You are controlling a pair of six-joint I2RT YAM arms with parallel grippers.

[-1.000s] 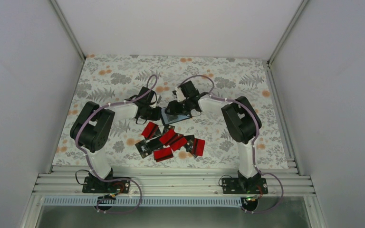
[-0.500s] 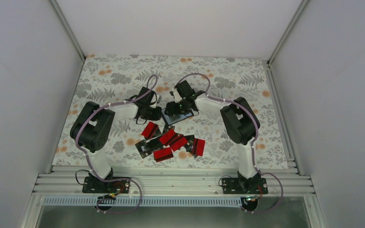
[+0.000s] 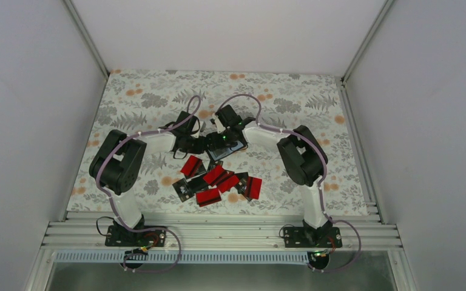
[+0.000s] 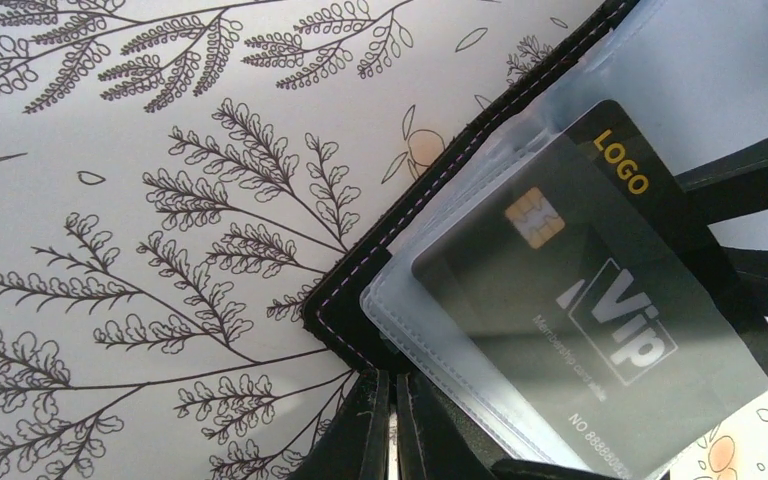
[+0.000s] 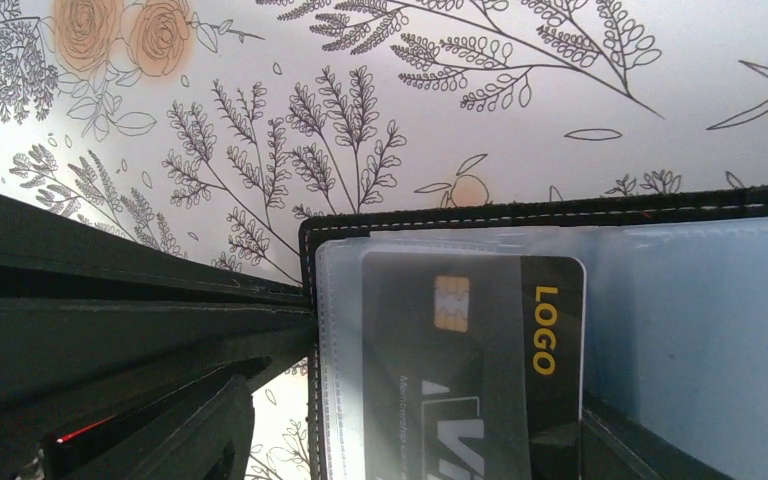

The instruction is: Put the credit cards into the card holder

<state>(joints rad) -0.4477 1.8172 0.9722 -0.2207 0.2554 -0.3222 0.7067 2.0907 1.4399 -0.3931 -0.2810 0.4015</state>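
The card holder (image 4: 348, 305) is lying open on the flowered table (image 3: 145, 100), out past the middle between the two arms, with its black stitched cover underneath and its pale blue-grey inside facing up. A black card (image 4: 600, 290) with a gold chip, a yellow "LOGO" and a white "VIP" is sitting inside a clear sleeve (image 5: 345, 330) at the holder's corner, and most of it is showing through the plastic. The left gripper (image 4: 393, 410) is pinching the holder's edge close to that corner, its two fingers pressed together with only the thin edge between them. The right gripper (image 3: 222, 140) is hanging just above the open holder, over the sleeved card. Its jaws are standing apart, a dark finger is showing beside the card's outer edge in the right wrist view, and they are clamping nothing. The loose cards (image 3: 218, 180) are lying in a jumbled heap on the table, nearer the arm bases and close to the holder. Red ones and black ones are overlapping there, and none of them is touching either gripper.
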